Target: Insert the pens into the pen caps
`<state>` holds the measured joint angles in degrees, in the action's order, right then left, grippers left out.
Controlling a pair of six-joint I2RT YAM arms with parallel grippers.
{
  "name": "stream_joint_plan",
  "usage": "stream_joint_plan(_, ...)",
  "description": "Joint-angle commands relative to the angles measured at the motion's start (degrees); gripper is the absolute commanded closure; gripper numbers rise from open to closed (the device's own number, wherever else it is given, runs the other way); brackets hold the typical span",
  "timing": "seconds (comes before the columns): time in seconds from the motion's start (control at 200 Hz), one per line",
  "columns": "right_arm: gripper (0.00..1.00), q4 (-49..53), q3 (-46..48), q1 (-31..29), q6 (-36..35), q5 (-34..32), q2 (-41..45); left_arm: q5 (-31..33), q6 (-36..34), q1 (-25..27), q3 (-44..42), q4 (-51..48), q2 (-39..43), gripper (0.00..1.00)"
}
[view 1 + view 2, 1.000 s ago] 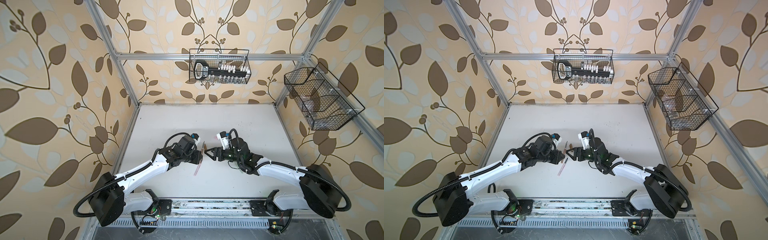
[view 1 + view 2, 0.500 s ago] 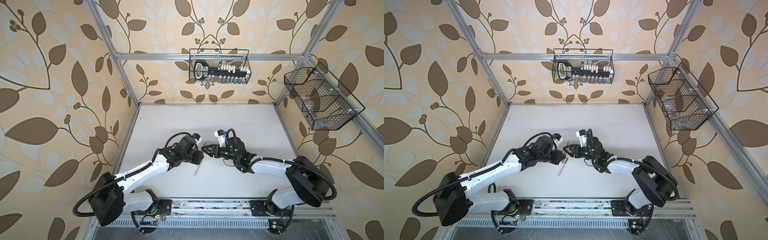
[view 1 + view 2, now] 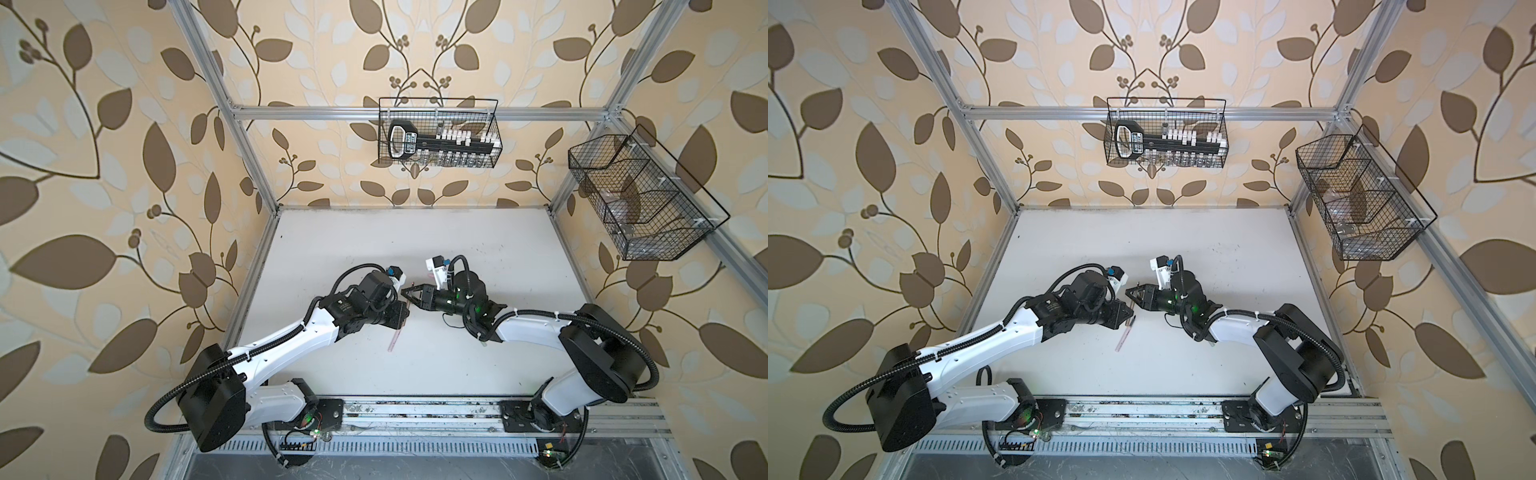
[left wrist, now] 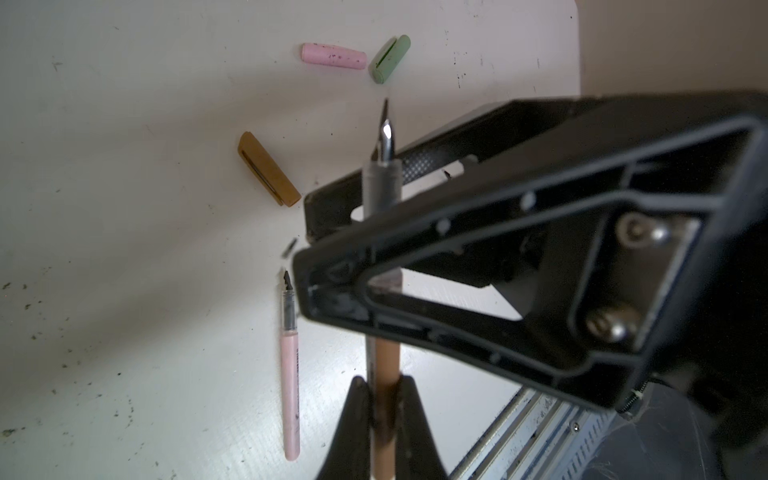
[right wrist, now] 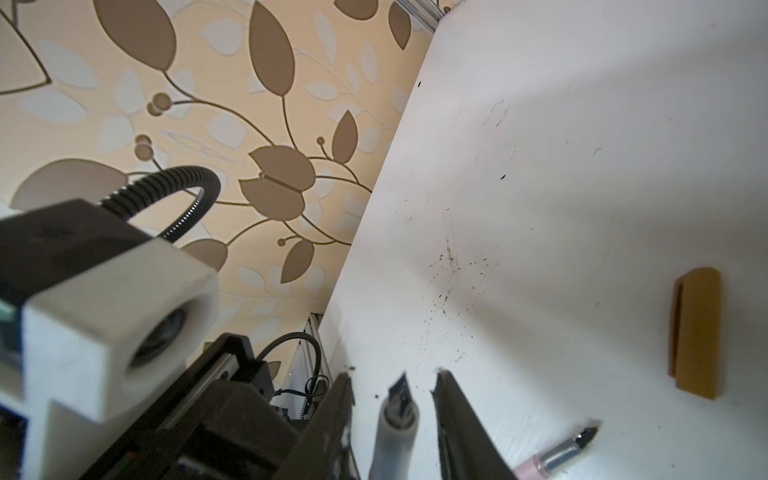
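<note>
L pincer [image 4: 384, 388] clamped on brown pen [image 4: 384, 359], held above worktop [image 4: 124, 208]. R pincer [image 5: 392, 376]: jaws apart, astride pen's grey neck w/ gaps. Lying on worktop: pink pen [image 4: 289, 374], brown cap [image 4: 268, 168], pink cap [image 4: 333, 55], green cap [image 4: 390, 58].

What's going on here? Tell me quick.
The left gripper is shut on the brown pen, nib pointing away from it. The right gripper has its jaws open on either side of that pen's nib end, not gripping it yet. The pink pen, brown cap, pink cap and green cap lie loose on the table, with no pen in any cap.
</note>
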<state>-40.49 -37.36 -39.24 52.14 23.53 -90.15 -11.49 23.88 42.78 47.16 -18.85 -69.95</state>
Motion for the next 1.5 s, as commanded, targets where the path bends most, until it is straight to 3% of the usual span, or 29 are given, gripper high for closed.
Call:
stream_joint_plan(0.0,0.76,-2.22,-1.48,0.27,1.27,1.16,-0.98,0.76,-1.82,0.55,2.24,-0.25,1.58,0.94)
stream_joint_plan(0.09,0.9,-2.14,-1.51,0.4,1.46,1.43,-0.98,1.23,-1.77,0.55,2.24,-0.14,1.66,0.93)
stream_joint_plan(0.14,0.94,-1.96,-1.57,0.43,1.63,1.39,-0.86,1.53,-1.61,0.55,2.34,-0.12,1.66,0.83)
stream_joint_plan(0.265,0.96,-2.33,-1.07,1.02,2.22,1.55,-0.18,1.77,-0.63,0.55,2.42,0.02,2.5,0.59)
stream_joint_plan(0.48,1.0,-5.27,1.09,2.36,3.22,2.66,3.5,-0.64,0.6,0.46,1.24,1.65,5.28,0.42)
stream_joint_plan(0.715,1.0,-15.46,6.69,4.46,9.04,1.28,7.39,-6.44,1.2,0.47,-0.23,6.31,5.91,0.41)
stream_joint_plan(1.015,1.0,-16.86,5.46,2.51,9.56,1.79,6.42,-9.03,1.82,0.46,0.39,8.3,3.87,0.44)
stream_joint_plan(1.499,1.0,-18.65,5.37,2.08,9.74,0.65,5.87,-8.99,1.84,0.37,0.39,8.22,4.04,0.63)
